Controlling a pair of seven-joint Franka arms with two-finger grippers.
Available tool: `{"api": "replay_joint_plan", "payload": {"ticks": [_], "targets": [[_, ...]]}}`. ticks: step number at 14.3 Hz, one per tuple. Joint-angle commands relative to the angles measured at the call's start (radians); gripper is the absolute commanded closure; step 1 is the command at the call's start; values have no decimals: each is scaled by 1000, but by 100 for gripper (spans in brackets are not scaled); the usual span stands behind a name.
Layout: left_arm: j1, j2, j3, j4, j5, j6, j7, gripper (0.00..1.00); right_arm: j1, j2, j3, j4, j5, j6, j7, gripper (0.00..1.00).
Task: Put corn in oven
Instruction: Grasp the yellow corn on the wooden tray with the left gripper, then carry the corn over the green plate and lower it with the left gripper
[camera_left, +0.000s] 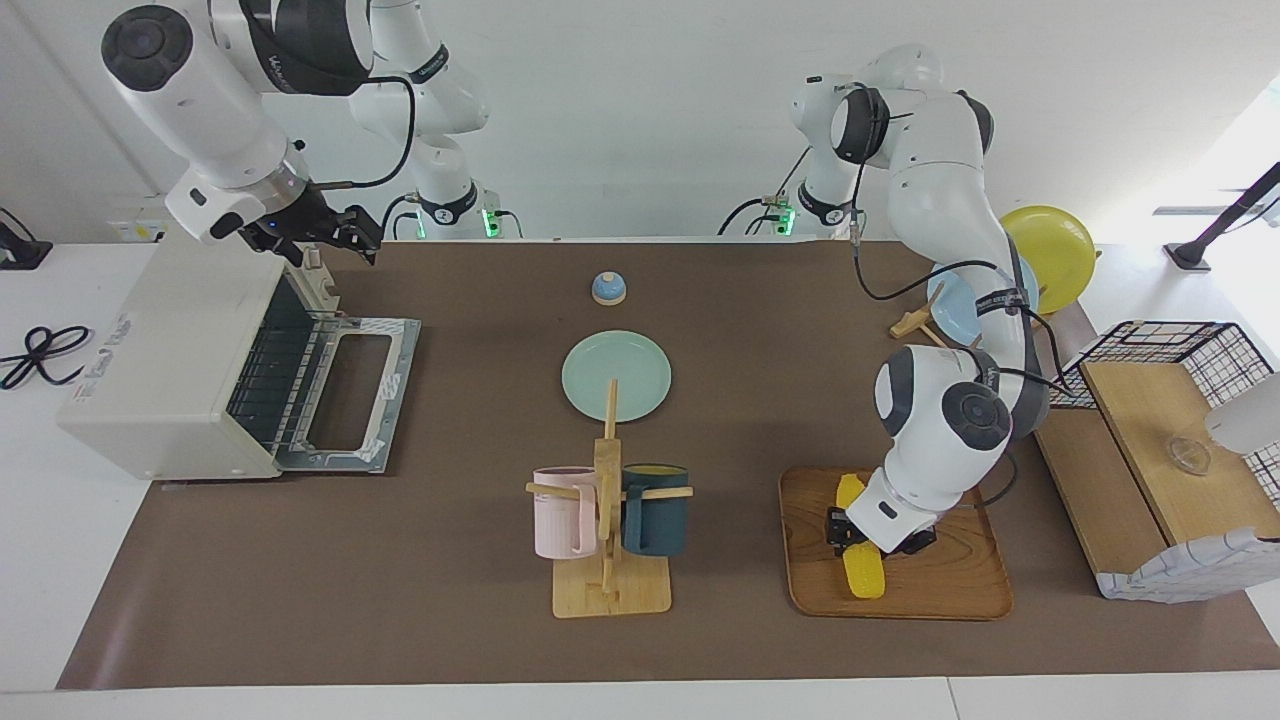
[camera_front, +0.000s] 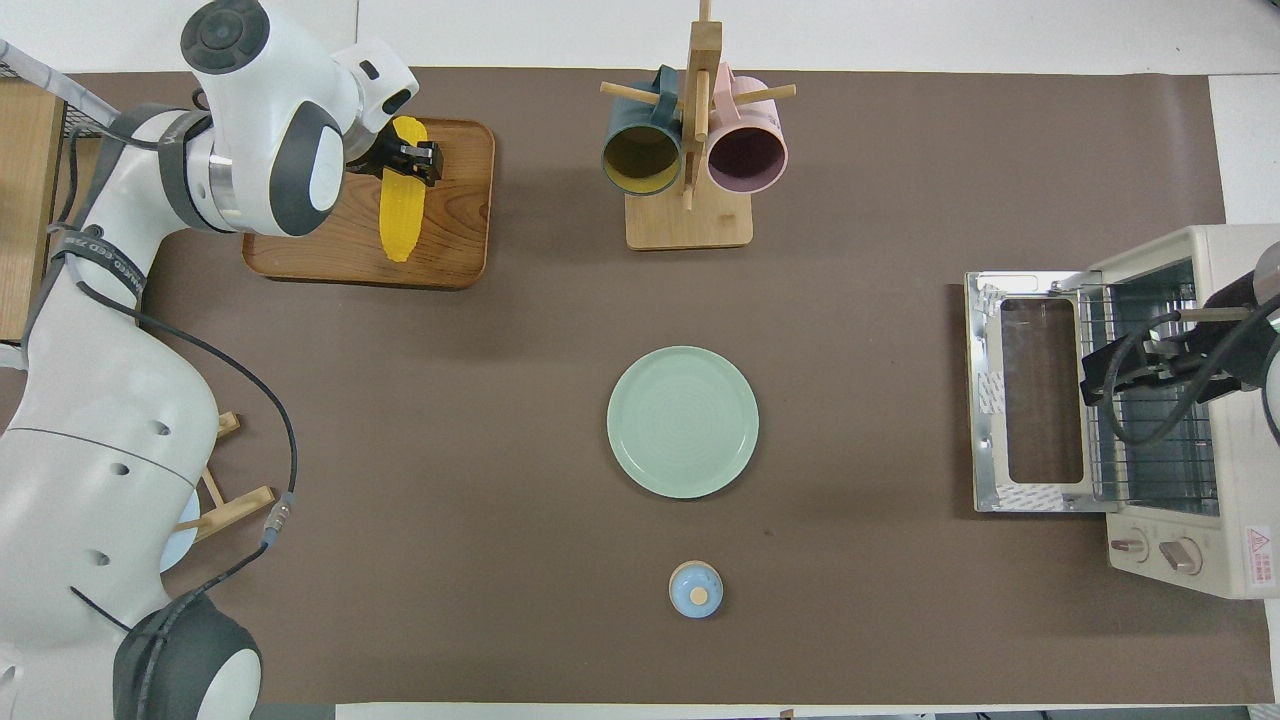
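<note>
The corn (camera_left: 861, 560), a bright yellow cob with a fine ribbed kernel texture, tapered at one end, lies on a rounded-corner wooden tray (camera_left: 950, 585) with a visible grain and a low raised rim. The left gripper (camera_left: 866, 535) is down on the cob, its black fingers clamped across it near the middle; whether the cob has left the tray surface is hard to judge from here. Bare tray shows beside the cob toward the left arm's end, and the tray's rim lies close to the cob's ends.

All else placed from the tray: beside it, toward the right arm's end, stands a wooden mug rack (camera_left: 608, 520) on a flat square base, carrying a smooth pink mug (camera_left: 563, 512) and a dark teal mug (camera_left: 655, 510). Nearer the robots than the rack lies a round, matte mint plate (camera_left: 616, 376), and nearer still a small blue domed bell (camera_left: 608, 288). Broad brown table mat lies open between the rack and the oven (camera_left: 185, 365), a boxy off-white toaster oven at the right arm's end, its glass door folded flat on the mat and its wire rack exposed. The right gripper (camera_left: 345, 240) hangs over the oven's top corner with fingers spread apart, holding nothing.
</note>
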Motion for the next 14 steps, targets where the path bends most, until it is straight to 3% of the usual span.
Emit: {"api": "replay_joint_plan", "payload": {"ticks": [1,4,6,9,14], "targets": [[-18,-190,5,-177,-16,-55,-85,100,48,23,-25,32,6,2,15,0],[-83,-411,2,-425,-24,-47,-186,100,47,25,-49,47,18,26,35,0],[-140,-497,0,-514,-48,-46,-243,100,30,23,-49,47,18,57,30,0],[-263,-551,2,-587,-71,-21,-375,100,34,19,-47,47,18,56,30,0],[-439,-606,0,-783,-71,256,-503,100,33,19,-47,46,20,54,29,0]]}}
